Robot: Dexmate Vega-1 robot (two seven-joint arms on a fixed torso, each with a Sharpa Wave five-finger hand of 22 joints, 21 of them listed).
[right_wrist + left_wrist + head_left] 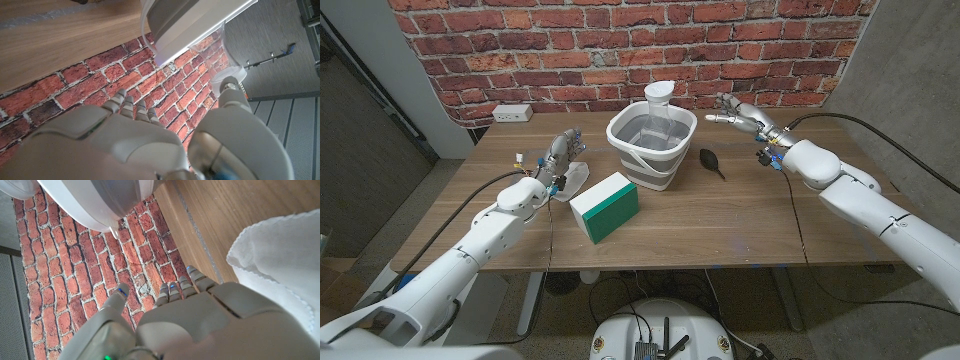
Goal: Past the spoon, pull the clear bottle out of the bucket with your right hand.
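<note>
A grey and white bucket [670, 164] stands at the table's middle back, and a clear bottle [661, 108] with a white cap stands upright in it. A black spoon [712, 163] lies on the wood just right of the bucket. My right hand [740, 115] hovers above the table beyond the spoon, right of the bucket's rim, fingers spread and holding nothing. The right wrist view shows that hand [135, 140] near the bucket [190, 20] and the bottle [222, 47]. My left hand [558, 155] stands left of the bucket, fingers up, empty.
A green box with a white top [605, 205] lies in front of the bucket. A white cloth [575, 178] lies by my left hand, and it also shows as a white cloth [280, 265] beside that hand [200, 315]. A brick wall with a white power strip [512, 113] backs the table.
</note>
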